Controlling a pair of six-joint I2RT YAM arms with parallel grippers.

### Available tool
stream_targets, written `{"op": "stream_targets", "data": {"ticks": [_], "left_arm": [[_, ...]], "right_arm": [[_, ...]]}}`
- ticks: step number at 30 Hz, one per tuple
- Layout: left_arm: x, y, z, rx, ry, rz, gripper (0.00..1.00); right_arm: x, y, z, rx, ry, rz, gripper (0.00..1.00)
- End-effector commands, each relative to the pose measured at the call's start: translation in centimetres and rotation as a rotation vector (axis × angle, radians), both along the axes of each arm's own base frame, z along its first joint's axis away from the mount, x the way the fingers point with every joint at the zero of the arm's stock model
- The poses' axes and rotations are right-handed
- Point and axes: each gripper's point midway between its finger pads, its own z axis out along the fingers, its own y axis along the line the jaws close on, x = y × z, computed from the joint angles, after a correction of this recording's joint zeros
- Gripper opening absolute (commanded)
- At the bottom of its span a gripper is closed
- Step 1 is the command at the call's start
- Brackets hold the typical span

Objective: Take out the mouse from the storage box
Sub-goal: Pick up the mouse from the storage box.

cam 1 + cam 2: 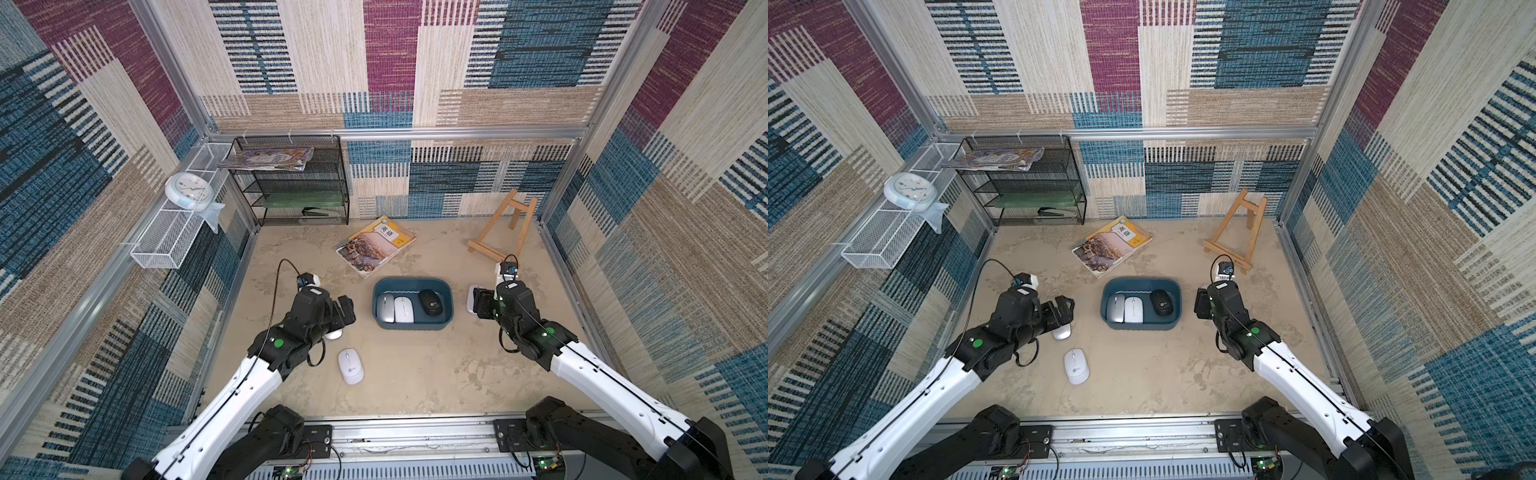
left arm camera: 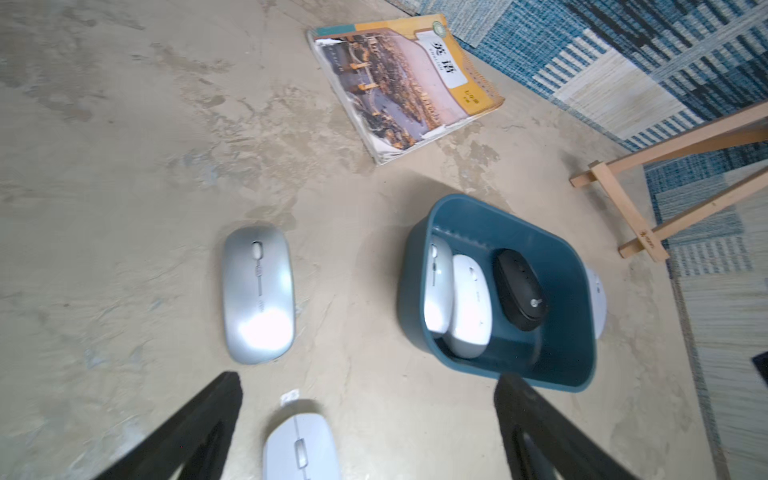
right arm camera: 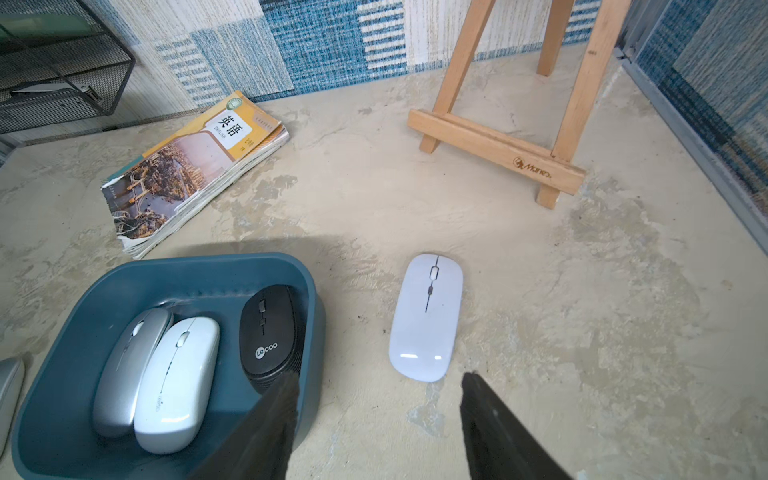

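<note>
In a top view the storage box (image 1: 409, 326) lies crosswise between left hand (image 1: 347, 309) and right hand (image 1: 478, 303); the left wrist view shows the left hand (image 2: 369, 378) wide open and empty; in the right wrist view the white mouse (image 3: 426, 318) lies on the counter (image 3: 582, 311) just ahead of the parted, empty right hand (image 3: 379, 378), wheel end pointing away.

A book (image 1: 376, 245) lies flat between a black mesh rack (image 1: 299, 195), topped by a magazine (image 1: 266, 158), and a wooden easel (image 1: 505, 226); a clock (image 1: 188, 189) sits on a wire basket (image 1: 160, 245).
</note>
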Motion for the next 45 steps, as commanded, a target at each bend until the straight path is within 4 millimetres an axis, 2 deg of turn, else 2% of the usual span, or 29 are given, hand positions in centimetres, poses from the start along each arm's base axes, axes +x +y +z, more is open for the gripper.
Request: {"op": "stream_targets", "data": {"ticks": [1, 5, 7, 13, 18, 23, 30, 36, 45], "left_arm": [[0.7, -4.1, 0.1, -0.064, 0.079, -0.138, 0.96], [2.1, -9.7, 0.2, -0.025, 0.110, -0.271, 0.96], [2.7, -12.5, -0.7, -0.014, 0.161, -0.317, 0.95], [4.8, -17.6, -5.0, 0.033, 0.351, -0.341, 0.90], [6.5, -20.9, -7.0, 0.082, 0.394, -0.350, 0.90], [7.5, -22.5, -8.8, 0.121, 0.431, -0.328, 0.90], [8.5, -23.8, -11.8, 0.133, 0.479, -0.273, 0.90], [9.3, -25.0, -13.1, 0.143, 0.478, -0.268, 0.90], [10.0, -25.6, -14.9, 0.156, 0.500, -0.235, 0.88]], "right_arm": [[0.1, 0.7, 0.2, 0.069, -0.028, 0.007, 0.66], [-0.2, 0.6, -1.0, 0.079, -0.006, 0.004, 0.66], [-0.3, 0.3, -1.7, 0.066, 0.014, -0.008, 0.67], [-1.0, -0.2, -3.4, 0.056, 0.037, -0.026, 0.67], [-1.7, -1.1, -5.0, 0.055, 0.045, -0.055, 0.69], [-2.3, -1.5, -6.3, 0.050, 0.050, -0.058, 0.71], [-2.4, -1.0, -5.9, 0.067, 0.021, -0.024, 0.76], [-2.6, -0.5, -5.6, 0.077, 0.000, 0.017, 0.82], [-2.8, -0.7, -5.3, 0.087, -0.020, 0.015, 0.82]]}}
